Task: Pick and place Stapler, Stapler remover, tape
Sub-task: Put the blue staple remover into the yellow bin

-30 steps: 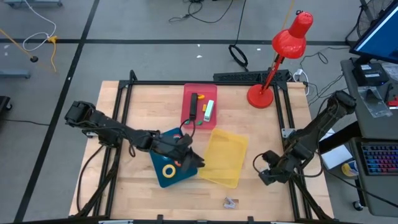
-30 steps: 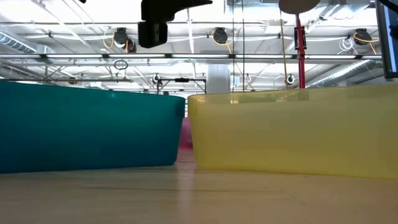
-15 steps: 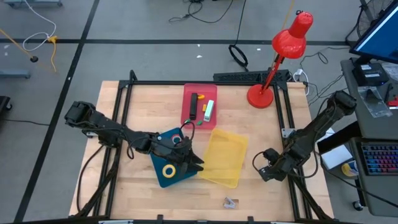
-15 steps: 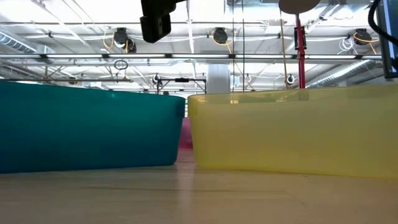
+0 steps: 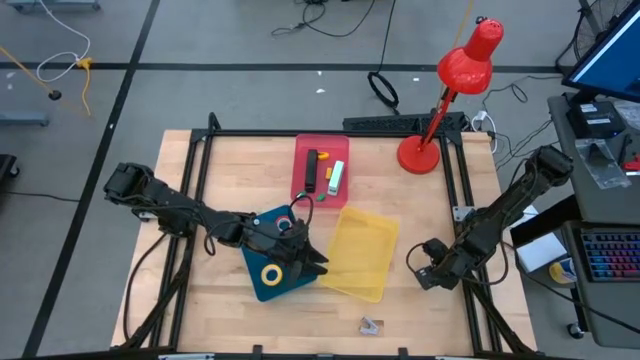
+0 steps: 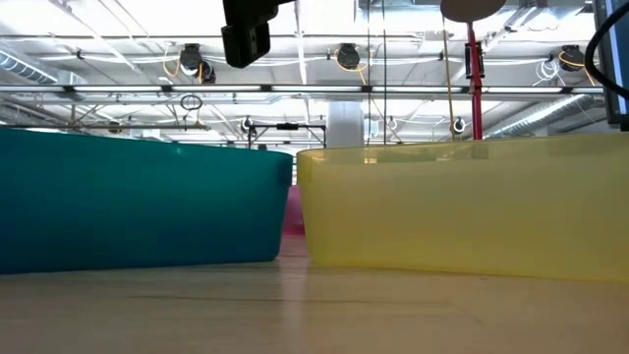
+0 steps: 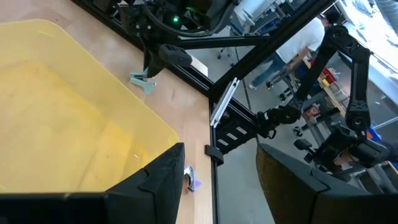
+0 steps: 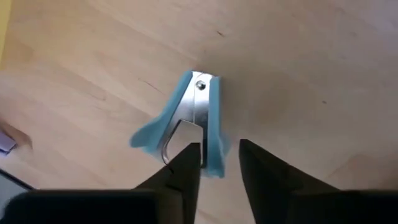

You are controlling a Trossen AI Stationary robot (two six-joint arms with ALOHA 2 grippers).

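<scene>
While the right gripper [image 8: 214, 165] sits at the table's [image 5: 225, 170] four o'clock edge, fingers parted astride the blue staple remover [image 8: 186, 121], the left gripper [image 5: 305, 262] hovers open over the teal tray [image 5: 262, 288], yellow tape [image 5: 272, 272] inside; bare wood lies towards six o'clock.

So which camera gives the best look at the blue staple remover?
The right wrist view: the staple remover is near its middle, lying on the wood between the right gripper fingers. The left wrist view shows it small. The high and low views don't show it.
</scene>
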